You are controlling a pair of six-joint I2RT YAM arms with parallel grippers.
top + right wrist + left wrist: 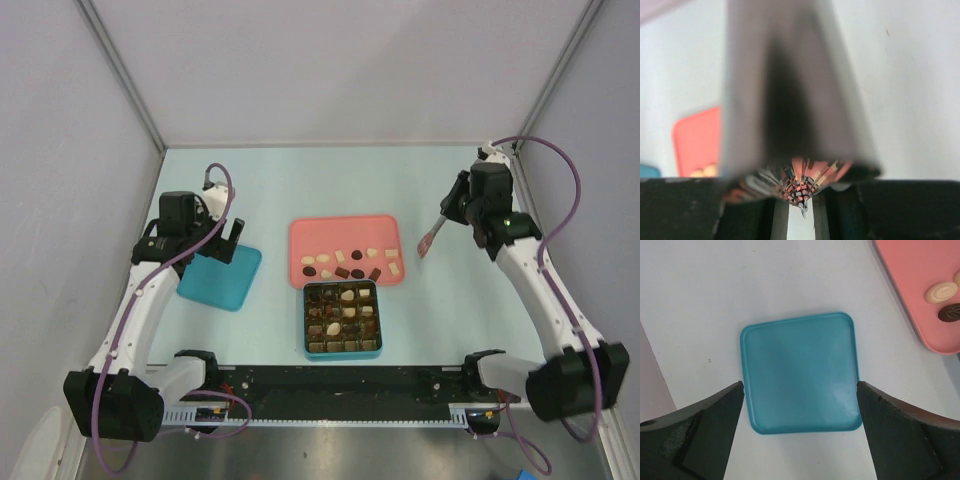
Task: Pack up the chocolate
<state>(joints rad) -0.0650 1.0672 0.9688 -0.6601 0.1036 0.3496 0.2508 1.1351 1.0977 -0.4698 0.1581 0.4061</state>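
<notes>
The chocolate (345, 264) lies as several small brown and cream pieces on a pink tray (345, 232). More pieces fill a teal box with grid compartments (342, 354). My right gripper (455, 205) is shut on metal tongs (432, 236) to the right of the tray, tips pointing down above the table. Close up, the tongs (790, 90) are a blur rising from the right gripper (800, 205). My left gripper (800, 385) hangs open over a teal lid (800, 372) and touches nothing. A cream piece (941, 291) shows at the tray's corner (910, 285).
The teal lid (220, 277) lies flat to the left of the box and tray, under the left gripper (232, 240). Grey walls close in the table on the left, back and right. The arm bases and a black rail run along the near edge.
</notes>
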